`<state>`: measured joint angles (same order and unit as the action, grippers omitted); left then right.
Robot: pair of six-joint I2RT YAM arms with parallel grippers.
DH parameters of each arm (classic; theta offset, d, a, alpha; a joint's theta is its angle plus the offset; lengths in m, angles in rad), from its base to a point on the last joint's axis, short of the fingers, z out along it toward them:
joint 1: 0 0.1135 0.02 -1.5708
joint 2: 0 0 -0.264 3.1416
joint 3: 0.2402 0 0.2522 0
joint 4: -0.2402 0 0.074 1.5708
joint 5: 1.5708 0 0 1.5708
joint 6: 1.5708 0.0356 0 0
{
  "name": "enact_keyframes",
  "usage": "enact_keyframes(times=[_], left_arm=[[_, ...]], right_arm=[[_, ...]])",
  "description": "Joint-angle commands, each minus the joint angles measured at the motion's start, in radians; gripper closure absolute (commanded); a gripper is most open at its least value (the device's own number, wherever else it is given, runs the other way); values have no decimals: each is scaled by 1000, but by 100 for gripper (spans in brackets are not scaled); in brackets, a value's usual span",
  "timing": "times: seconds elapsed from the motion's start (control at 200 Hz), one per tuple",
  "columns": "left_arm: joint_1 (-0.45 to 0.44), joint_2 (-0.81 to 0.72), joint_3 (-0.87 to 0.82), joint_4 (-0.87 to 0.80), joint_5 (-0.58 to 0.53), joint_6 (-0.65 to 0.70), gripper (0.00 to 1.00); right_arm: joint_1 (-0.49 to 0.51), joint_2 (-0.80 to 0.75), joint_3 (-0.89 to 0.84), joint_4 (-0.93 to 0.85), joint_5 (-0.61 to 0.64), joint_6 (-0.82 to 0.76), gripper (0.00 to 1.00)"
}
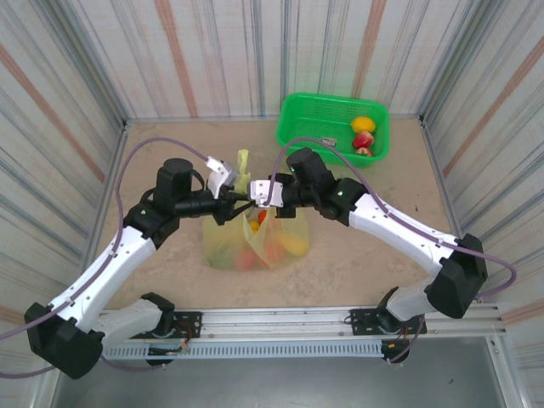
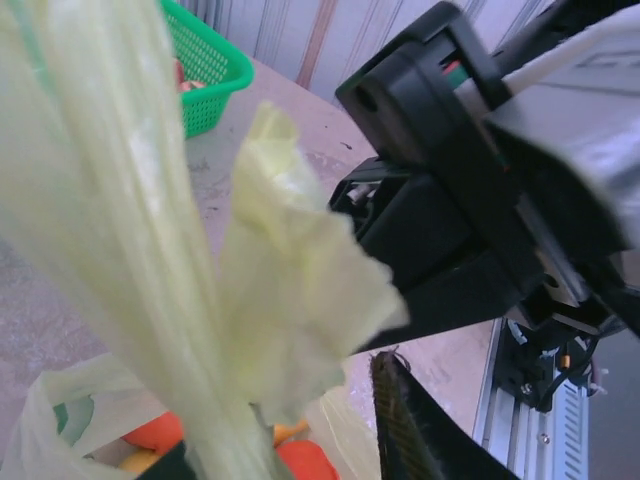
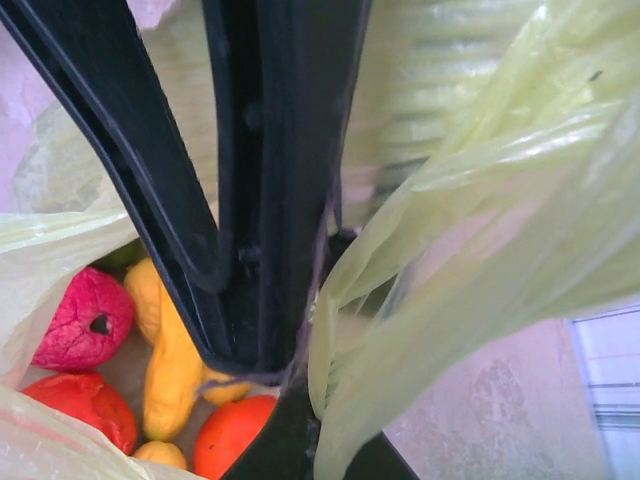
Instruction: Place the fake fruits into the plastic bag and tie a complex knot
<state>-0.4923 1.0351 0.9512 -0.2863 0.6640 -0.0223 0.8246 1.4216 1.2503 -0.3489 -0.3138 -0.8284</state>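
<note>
Right claw (image 1: pixel 255 197) is pressed together on the soft, slippery handle (image 3: pixel 450 230) of the plastic bag (image 1: pixel 223 246); I'd take bunched film above the fake fruits (image 3: pixel 170 360).

No legible txt or labels seen.

Thin translucent pale yellow-green plastic bag (image 2: pixel 110 250): handle strand blurred, cut by top edge. Glossy plastic fruits (image 3: pixel 170 370) partly hidden behind black right gripper (image 3: pixel 280 350) fingers; fingertips buried in film, jaw gap unreadable. Green mesh basket (image 2: pixel 215 70) cropped at top.
</note>
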Motion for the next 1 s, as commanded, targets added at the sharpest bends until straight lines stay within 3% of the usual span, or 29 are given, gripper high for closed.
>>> enact_keyframes(times=[0.0, 0.155, 0.556, 0.706, 0.897, 0.992], left_arm=[[-3, -36, -27, 37, 31, 9, 62], [-3, -34, -40, 62, 19, -12, 43], [10, -28, -53, 110, 68, -80, 36], [21, -44, -80, 148, 104, -90, 45], [23, -51, -108, 209, 143, -98, 73], [24, -69, -129, 249, 160, -93, 81]], right_arm=[[5, 16, 36, -45, -10, -27, 100], [16, 13, 41, -38, -16, -32, 100], [38, 6, 15, 7, -41, -51, 100], [37, 7, -5, 14, -60, -54, 100], [36, 3, -21, 33, -84, -49, 100], [36, 5, -24, 30, -98, -49, 100]])
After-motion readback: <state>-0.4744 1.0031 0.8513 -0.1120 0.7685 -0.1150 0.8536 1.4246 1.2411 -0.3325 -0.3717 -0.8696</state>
